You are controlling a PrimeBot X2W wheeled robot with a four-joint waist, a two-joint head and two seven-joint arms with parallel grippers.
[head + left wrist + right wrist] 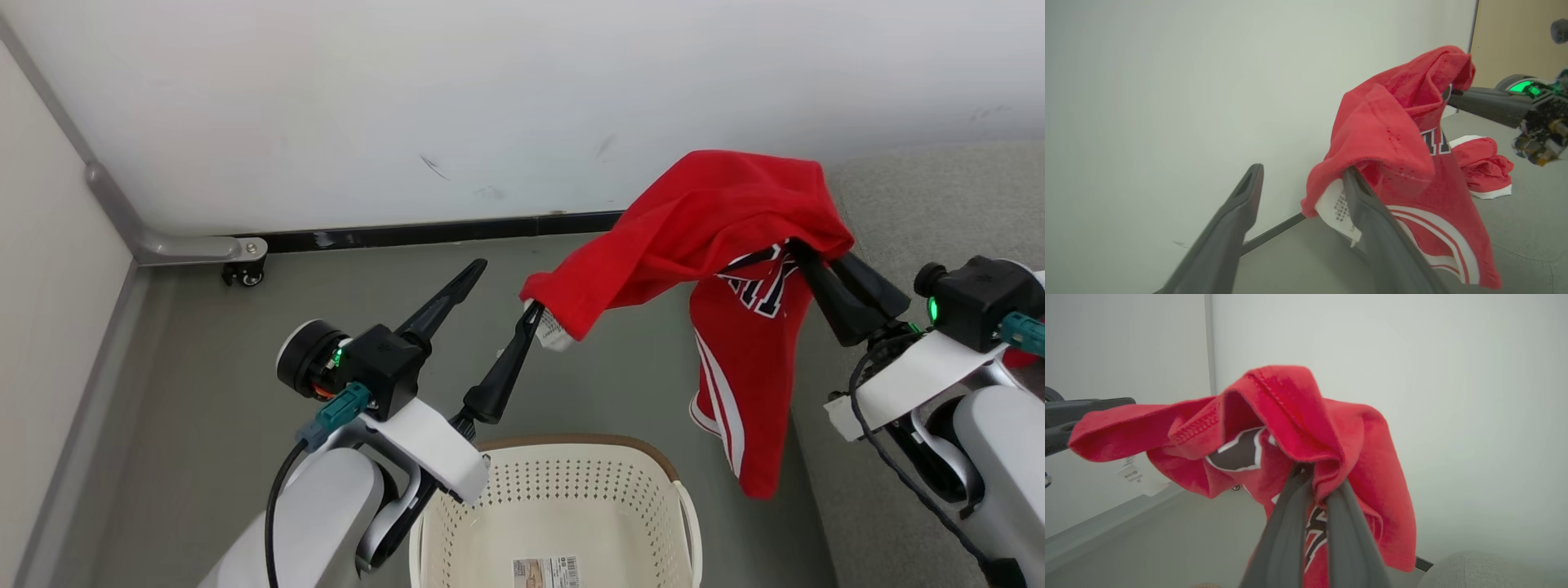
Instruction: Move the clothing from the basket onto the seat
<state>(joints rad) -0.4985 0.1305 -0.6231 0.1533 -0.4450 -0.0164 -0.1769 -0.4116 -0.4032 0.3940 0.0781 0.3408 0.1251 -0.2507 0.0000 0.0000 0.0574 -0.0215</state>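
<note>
Jaws of the left gripper (506,286) stand wide apart, with one fingertip just touching the white label (553,331) at a loose corner of the hanging garment (718,212). Jaws of the right gripper (808,265) are clamped on that garment's bunched top. It dangles over the floor (204,408), beyond the basket (571,439) and beside the seat (922,196), near its left edge. A crumpled garment (1482,167) lies on the seat.

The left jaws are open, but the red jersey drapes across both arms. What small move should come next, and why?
Probably draw the left gripper back from the red jersey: its jaws stand open, yet the hem rests on one finger. The right gripper, shut on the jersey, can then carry it to the sofa.
</note>
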